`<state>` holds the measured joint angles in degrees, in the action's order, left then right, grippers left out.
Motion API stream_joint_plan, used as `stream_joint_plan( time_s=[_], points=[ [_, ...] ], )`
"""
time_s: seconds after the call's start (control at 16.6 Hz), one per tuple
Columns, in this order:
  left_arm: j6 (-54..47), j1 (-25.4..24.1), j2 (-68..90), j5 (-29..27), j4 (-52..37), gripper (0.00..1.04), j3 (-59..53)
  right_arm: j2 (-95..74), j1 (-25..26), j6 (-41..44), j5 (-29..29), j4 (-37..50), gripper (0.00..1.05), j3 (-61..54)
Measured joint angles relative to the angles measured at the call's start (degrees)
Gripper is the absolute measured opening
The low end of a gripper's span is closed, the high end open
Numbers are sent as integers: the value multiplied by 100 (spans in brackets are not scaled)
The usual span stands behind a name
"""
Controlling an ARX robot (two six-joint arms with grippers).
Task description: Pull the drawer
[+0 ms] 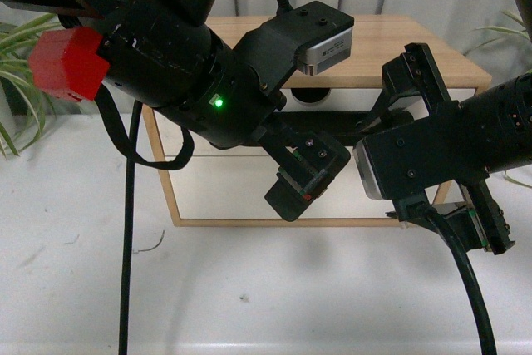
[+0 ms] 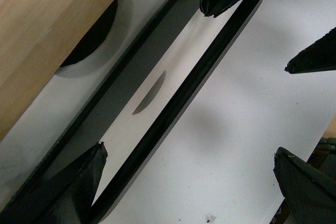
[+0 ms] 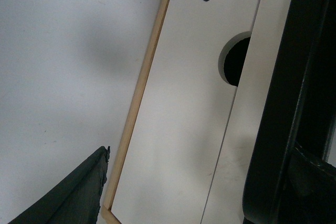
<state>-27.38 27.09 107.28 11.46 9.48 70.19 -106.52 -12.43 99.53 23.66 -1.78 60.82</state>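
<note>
The drawer (image 1: 345,99) is the upper white front of the wooden cabinet (image 1: 399,39), sitting flush, with a half-round notch (image 2: 89,40) under the wood top. Its long black bar handle (image 2: 184,93) runs slantwise between the fingers of my open left gripper (image 2: 189,150), close to one finger (image 2: 79,182) and untouched. My right gripper (image 3: 202,153) is open too, facing the seam between the two fronts. One finger (image 3: 79,192) hangs near the cabinet's lower wood frame, the other beside the black handle (image 3: 283,103). In the front view both arms hide most of the drawer.
Below it is a plain white drawer front (image 3: 178,103) with its own notch (image 3: 236,61). The cabinet stands on a white table (image 1: 249,288). Black cables (image 1: 129,247) hang from both arms. A red block (image 1: 66,64) sits on the left arm. Plants (image 1: 17,64) flank the scene.
</note>
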Motion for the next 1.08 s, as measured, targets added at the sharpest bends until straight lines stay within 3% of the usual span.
stream_joint_plan(
  time_s=[0.48, 1.08],
  points=[
    [-2, 103, 42, 79, -291, 98, -184, 55, 4, -151, -125, 66, 98, -313],
    [-111, 439, -966, 326, -726, 98, -1676, 1290, -35, -549, -4, -525, 98, -1589]
  ],
)
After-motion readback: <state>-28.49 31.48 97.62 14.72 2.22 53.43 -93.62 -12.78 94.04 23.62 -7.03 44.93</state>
